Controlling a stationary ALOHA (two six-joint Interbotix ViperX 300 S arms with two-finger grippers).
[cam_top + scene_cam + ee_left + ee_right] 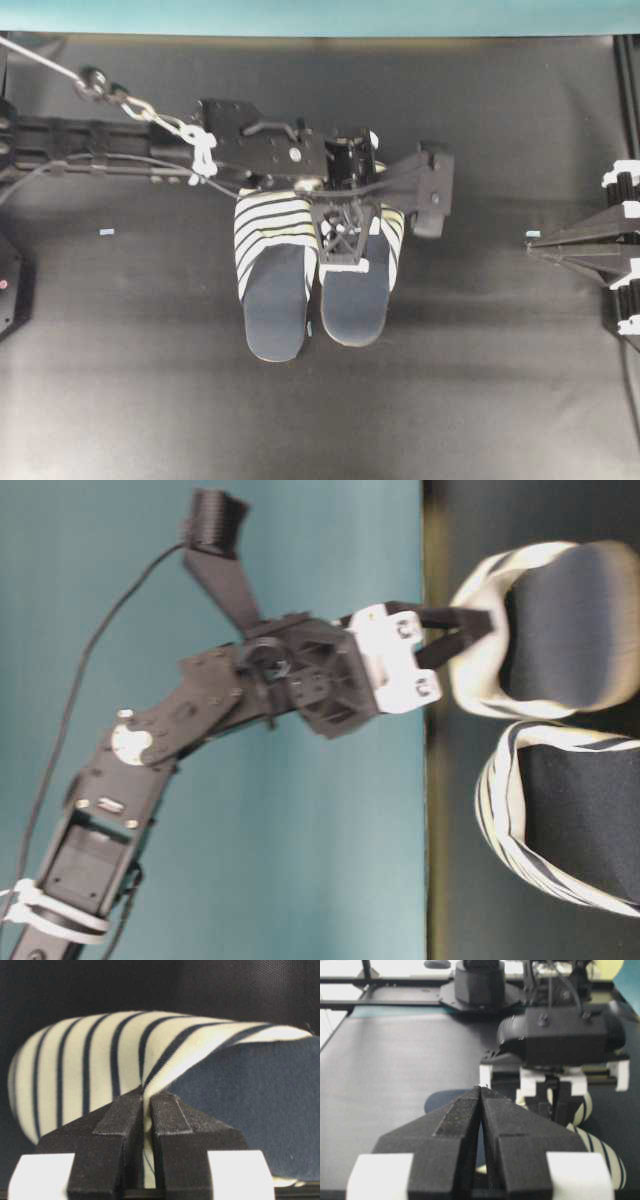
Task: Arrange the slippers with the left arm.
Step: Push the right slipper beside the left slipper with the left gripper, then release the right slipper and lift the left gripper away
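Your left tool (146, 1110) is pinching the soft striped edge of one slipper (357, 285), the one right next to the other slipper (273, 275) in the middle of the dark worktop (480, 400). The grip is only on thin cloth, so if you pull fast it could slip out, or the slipper could flop, twist and bump its twin out of line. The toe covers look knitted and bendy, the insoles smooth and flat. Your right tool (481, 1125) is pressed together, well apart from the slippers.
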